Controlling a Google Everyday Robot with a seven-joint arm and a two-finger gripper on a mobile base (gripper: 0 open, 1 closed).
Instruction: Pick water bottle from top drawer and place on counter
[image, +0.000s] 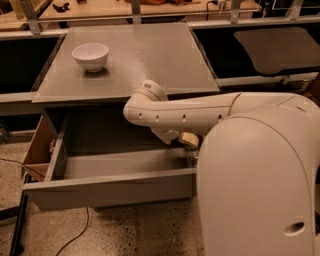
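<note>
The top drawer (110, 187) stands pulled out under the grey counter (150, 55). My arm reaches from the right, bends at the elbow and goes down into the drawer's right end. The gripper (190, 146) is low inside the drawer there, mostly hidden behind my arm and body; only its tan wrist part shows. Just below it, a small clear glinting piece, likely the water bottle (192, 159), lies at the drawer's right end. Most of it is hidden, and I cannot tell if the gripper touches it.
A white bowl (90, 56) stands on the counter's back left. A cardboard box (37, 150) sits on the floor left of the drawer, with a cable beside it. A light wooden tabletop (150, 7) runs behind. My white body fills the lower right.
</note>
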